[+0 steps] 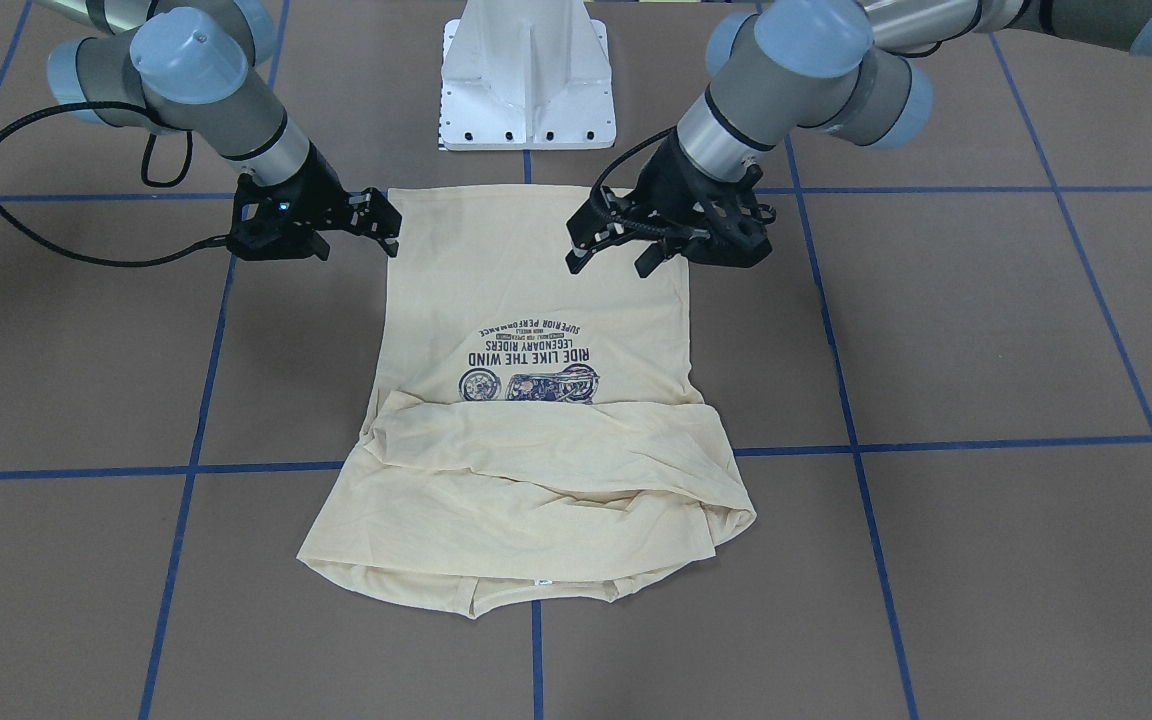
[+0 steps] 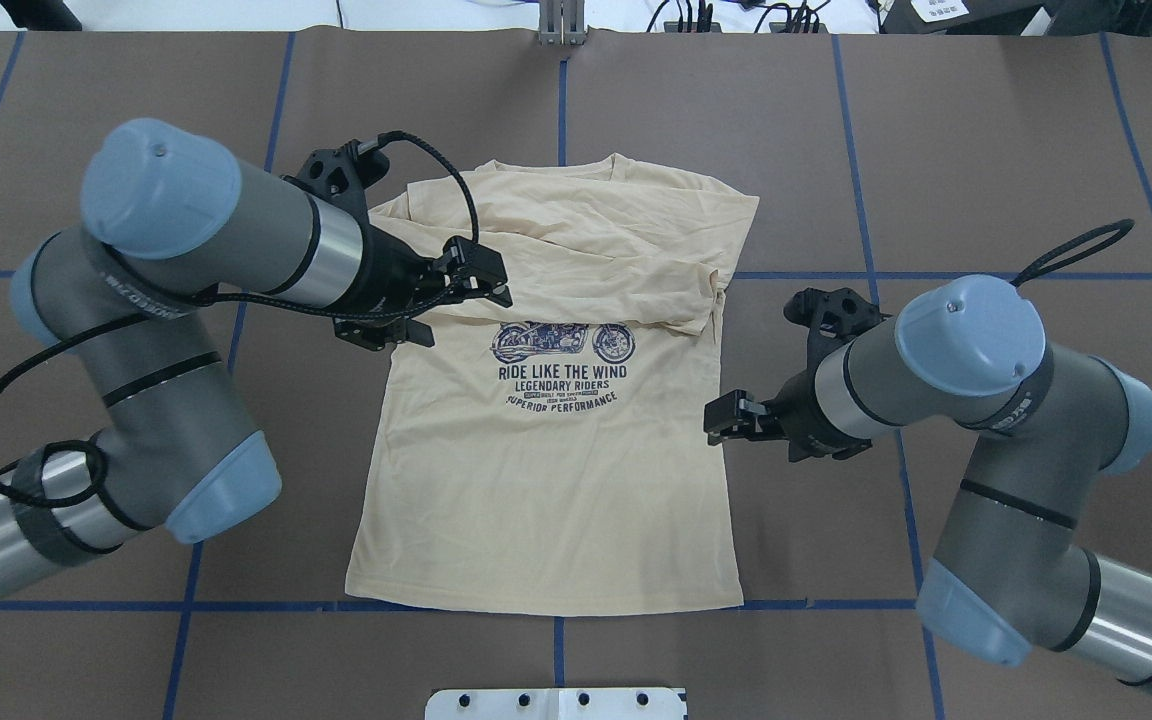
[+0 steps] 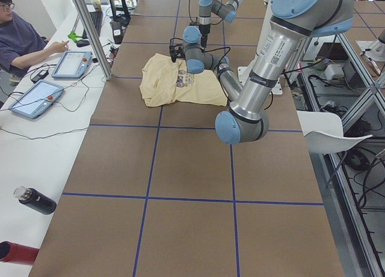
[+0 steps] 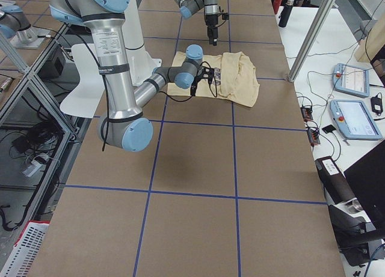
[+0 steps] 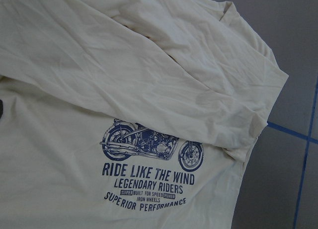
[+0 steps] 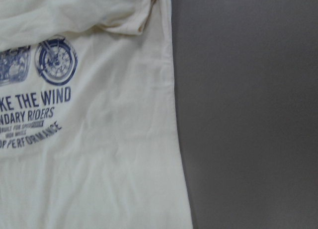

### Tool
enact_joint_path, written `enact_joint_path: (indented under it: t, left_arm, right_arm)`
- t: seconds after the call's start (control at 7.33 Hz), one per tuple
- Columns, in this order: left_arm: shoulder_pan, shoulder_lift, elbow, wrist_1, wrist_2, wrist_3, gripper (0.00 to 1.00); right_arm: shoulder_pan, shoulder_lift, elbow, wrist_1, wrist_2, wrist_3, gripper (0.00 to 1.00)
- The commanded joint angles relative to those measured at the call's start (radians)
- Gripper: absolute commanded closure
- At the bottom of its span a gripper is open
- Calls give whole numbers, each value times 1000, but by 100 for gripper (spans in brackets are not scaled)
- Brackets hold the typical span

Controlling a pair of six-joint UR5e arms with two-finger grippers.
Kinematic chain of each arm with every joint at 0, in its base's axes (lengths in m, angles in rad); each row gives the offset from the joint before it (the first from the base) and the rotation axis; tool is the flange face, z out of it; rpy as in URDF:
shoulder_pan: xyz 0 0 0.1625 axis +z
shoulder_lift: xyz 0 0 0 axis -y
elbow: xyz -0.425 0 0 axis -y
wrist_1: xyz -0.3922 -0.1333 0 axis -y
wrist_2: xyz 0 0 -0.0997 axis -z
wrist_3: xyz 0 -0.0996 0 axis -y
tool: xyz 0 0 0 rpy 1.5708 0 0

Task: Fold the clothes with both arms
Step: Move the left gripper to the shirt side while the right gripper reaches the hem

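Shirt [image 2: 546, 500] lies flat on the surface [image 2: 986, 130], print [image 2: 561, 370] up. Its hem [image 2: 546, 600] is toward the pedestal [image 2: 556, 703], and the sleeves [image 2: 586, 250] are folded across the chest at the end far from the pedestal.

Both end effectors are empty and clear of the cloth. The left end effector [image 1: 611, 262] is raised over one long edge, fingers spread. The right end effector [image 1: 388, 228] is just outside the other edge, fingers also parted.

Likely step: fold the hem away from the pedestal.
- Bring both arms down on the two hem corners nearest the pedestal.
- Pinch both layers at matching depth.
- Lift level and together; this thin knit will probably sag and drag if one arm leads.
- Carry the hem away from the pedestal and lay it over the sleeves, edges square.
- Watch the bunched sleeve fold on the right arm's side; it may shift.
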Motion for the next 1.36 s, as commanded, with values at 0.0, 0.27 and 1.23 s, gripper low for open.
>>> enact_joint_path:
  t: [0.0, 0.27, 1.23]
  left_arm:
    - [11, 36, -97, 90, 10, 0, 1]
    - [11, 36, -130, 99, 12, 0, 1]
    - [15, 27, -130, 97, 12, 0, 1]
  right_arm:
    - [-109, -6, 12, 4, -64, 34, 0]
    - [-180, -2, -15, -1, -74, 34, 0]
    - [-180, -35, -20, -9, -51, 34, 19]
